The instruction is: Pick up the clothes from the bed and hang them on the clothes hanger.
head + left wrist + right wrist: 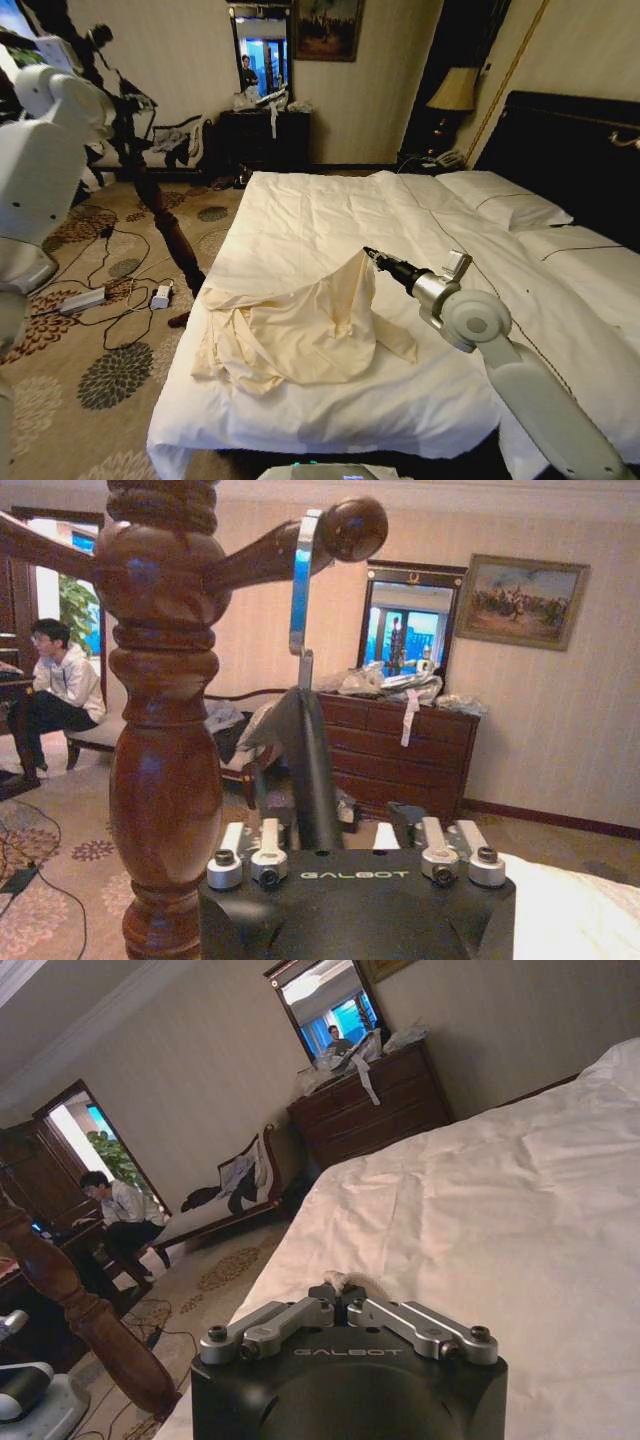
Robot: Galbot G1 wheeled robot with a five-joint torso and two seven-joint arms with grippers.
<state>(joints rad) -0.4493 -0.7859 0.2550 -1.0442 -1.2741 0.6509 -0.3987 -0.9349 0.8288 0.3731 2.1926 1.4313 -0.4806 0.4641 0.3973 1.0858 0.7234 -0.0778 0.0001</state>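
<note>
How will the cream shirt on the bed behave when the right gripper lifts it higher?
Probably floppy: the cream shirt already peaks at the right gripper and sags in folds onto the bed. It looks thin, so likely light. Its trailing parts may drag across the sheet.

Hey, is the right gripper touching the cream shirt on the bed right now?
Touching. In the head view the right gripper meets a pulled-up peak of the cream shirt above the bed; the right wrist view shows fabric pinched between its fingertips.
</note>
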